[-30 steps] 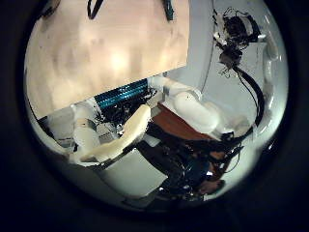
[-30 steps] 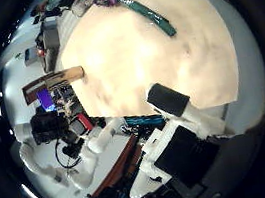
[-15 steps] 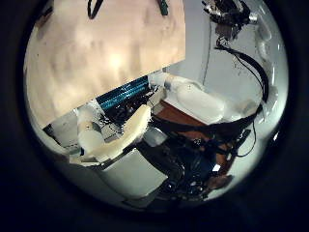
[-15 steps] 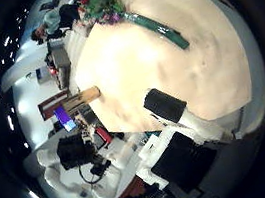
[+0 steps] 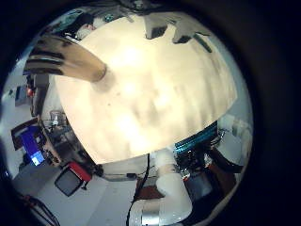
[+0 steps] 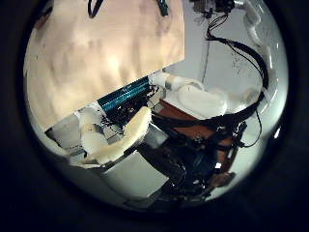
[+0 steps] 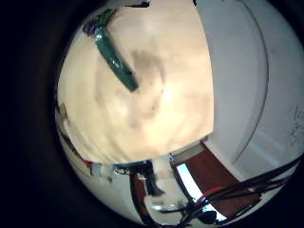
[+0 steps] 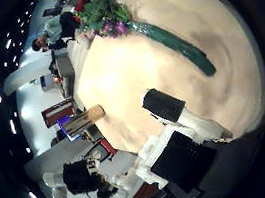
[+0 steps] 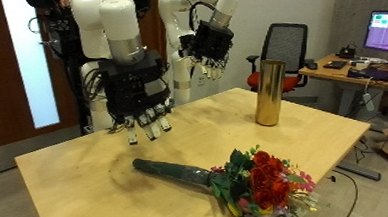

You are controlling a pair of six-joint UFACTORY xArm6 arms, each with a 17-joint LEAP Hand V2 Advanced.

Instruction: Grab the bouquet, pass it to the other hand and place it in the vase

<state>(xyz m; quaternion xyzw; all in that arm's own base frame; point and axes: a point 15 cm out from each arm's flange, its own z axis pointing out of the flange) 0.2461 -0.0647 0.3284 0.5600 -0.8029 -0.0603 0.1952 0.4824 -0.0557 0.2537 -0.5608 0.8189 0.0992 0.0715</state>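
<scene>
On table: bouquet [image 9: 243, 181], vase [image 5: 68, 61]

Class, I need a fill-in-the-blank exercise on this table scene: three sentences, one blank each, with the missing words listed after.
1. The bouquet lies flat on the ____.
2. The gold vase stands upright and holds ____ flowers.
3. The right hand, its fingers hanging relaxed, holds ____.

Missing words: table; no; nothing
</scene>
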